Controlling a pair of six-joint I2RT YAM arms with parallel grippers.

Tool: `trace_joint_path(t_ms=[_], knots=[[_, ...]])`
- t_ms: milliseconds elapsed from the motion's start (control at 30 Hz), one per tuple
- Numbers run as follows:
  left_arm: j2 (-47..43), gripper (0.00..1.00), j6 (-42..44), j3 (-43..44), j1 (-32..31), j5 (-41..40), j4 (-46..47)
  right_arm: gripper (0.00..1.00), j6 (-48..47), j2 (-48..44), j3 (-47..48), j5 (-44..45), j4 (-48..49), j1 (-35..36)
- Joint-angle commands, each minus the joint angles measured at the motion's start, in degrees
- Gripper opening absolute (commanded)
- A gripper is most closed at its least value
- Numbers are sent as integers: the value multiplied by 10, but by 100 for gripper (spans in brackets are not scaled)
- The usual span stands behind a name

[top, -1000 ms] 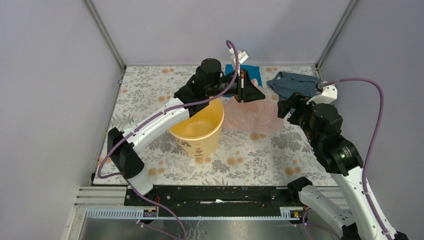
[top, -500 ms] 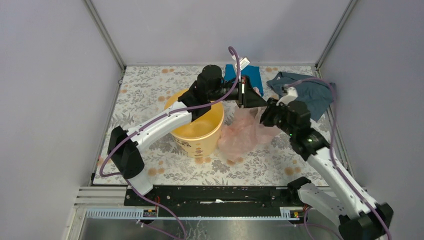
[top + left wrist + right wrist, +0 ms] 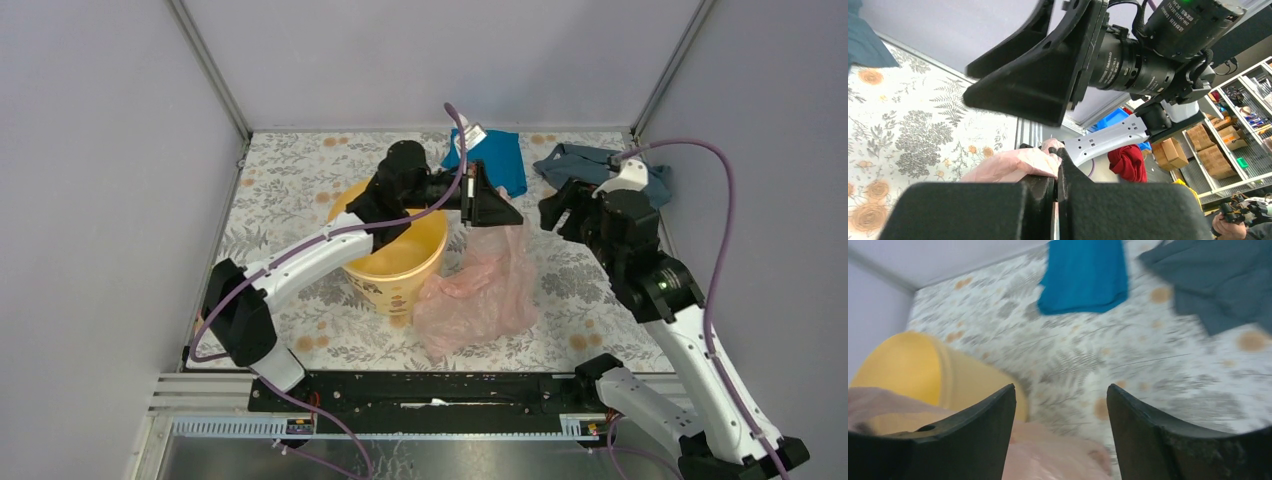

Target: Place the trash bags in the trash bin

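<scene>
left tool [image 3: 506, 215] pinching trash bag [image 3: 475, 290], hanging below

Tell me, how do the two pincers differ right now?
The left pincer is shut, pinching the pale-pink trash bag; the right pincer is open and holds nothing. The left pincer is raised beside the yellow bucket, with the bag hanging from it; the right pincer hovers near the grey-blue cloth. Both are black, with two fingers.
</scene>
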Motion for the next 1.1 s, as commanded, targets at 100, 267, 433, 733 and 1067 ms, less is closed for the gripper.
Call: trace_joint_path(t_ms=[100,267,433,733,1067], knots=[[-65,0,-29,-27,32,64,100,89,-70,-21,-21,190,-109,0],[-120,0,27,-13,38,63,15,92,-33,15,-59,19,-63,-54],[-180,0,118,6,63,17,-98,100,-26,33,-94,-184,7,-176],[-185,0,77,-14,81,45,-46,100,77,96,-177,-419,141,-290],[-187,0,54,-25,81,59,-18,100,172,192,-244,-493,257,-366]])
